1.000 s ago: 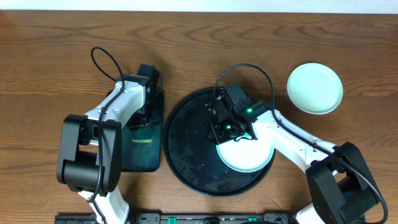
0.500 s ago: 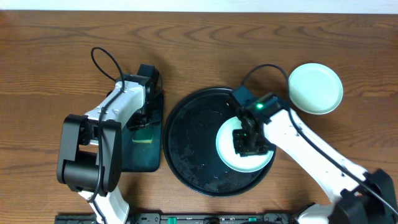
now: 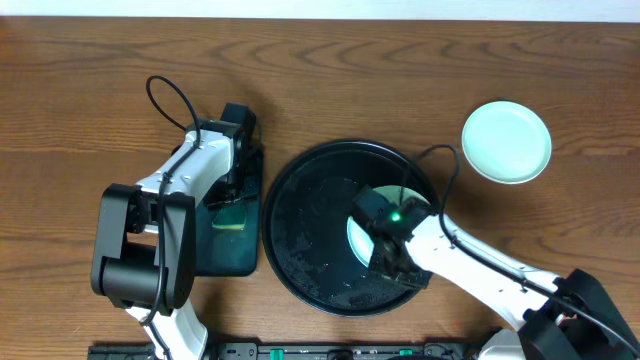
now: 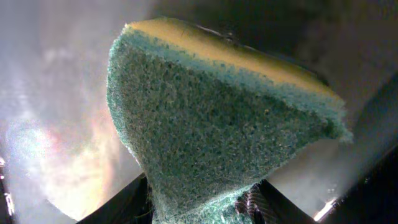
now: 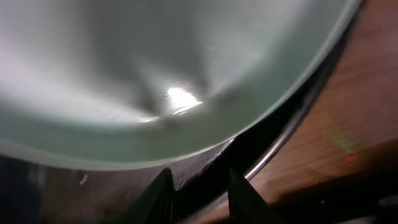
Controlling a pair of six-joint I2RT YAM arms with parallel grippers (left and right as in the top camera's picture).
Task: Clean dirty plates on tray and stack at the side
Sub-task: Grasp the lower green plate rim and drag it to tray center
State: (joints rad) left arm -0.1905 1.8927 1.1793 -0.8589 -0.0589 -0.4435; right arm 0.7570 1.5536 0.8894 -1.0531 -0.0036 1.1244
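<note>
The right hand [image 5: 196, 190] has its two dark fingertips set a little apart, and only the glossy black of the tray shows in the gap; nothing is pinched between them. Just above the tips in the wrist view runs the edge of a pale plate [image 3: 360, 235], which lies inside the black round tray [image 3: 300, 230] on its right half. The tray's rim and the brown desk [image 3: 100, 80] show to the right of the fingertips.

A second ago this hand stood over the far-left edge of that plate. Half a second ago it was above the plate's middle. Now it is at the near side of the tray, and the right arm [image 3: 470, 275] covers most of the plate, leaving only its left part and far edge in sight from overhead. The plate's left edge sits where it did before. The mint plate [image 3: 506, 141], on the desk beyond the tray's far-right rim and apart from it, has not moved.

The left hand [image 4: 200, 205] is pinching a sponge [image 4: 217, 124] at its lower end, with the green scouring face toward the camera and a yellow layer along the top. The left arm [image 3: 185, 175] keeps the same pose over the dark-green tray [image 3: 225, 255], which lies just left of the black tray.

Counted from overhead: two plates, one round black tray, one rectangular green tray, one sponge, two arms.
</note>
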